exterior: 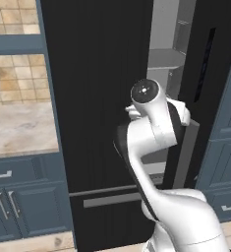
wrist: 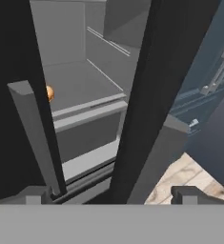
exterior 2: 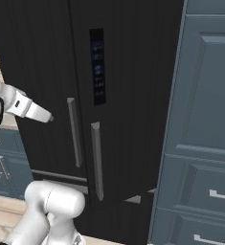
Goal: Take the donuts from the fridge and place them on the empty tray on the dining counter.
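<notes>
The fridge (exterior: pixel 97 98) is tall and black, and its right door (exterior: pixel 205 74) stands ajar, so a strip of grey shelves (exterior: pixel 166 59) shows. On one grey shelf (wrist: pixel 85 86) lies an orange-tan donut (wrist: pixel 50 93), half hidden behind the left door's black edge. My gripper (wrist: pixel 112 195) is open, close in front of the gap, and the edge of the right door (wrist: pixel 147 105) rises ahead between its fingertips. Nothing is between the fingers. The arm's hand (exterior: pixel 183 112) is level with the right door's handle (exterior: pixel 186 152). The tray and the dining counter are out of view.
Blue wall cabinets (exterior: pixel 23 197) with a marble top (exterior: pixel 18 128) stand left of the fridge. Tall blue cabinets (exterior 2: pixel 205 119) stand right of it, close to the swung door. The freezer drawer handle (exterior: pixel 112 199) lies low. Wood floor (wrist: pixel 189 176) shows below.
</notes>
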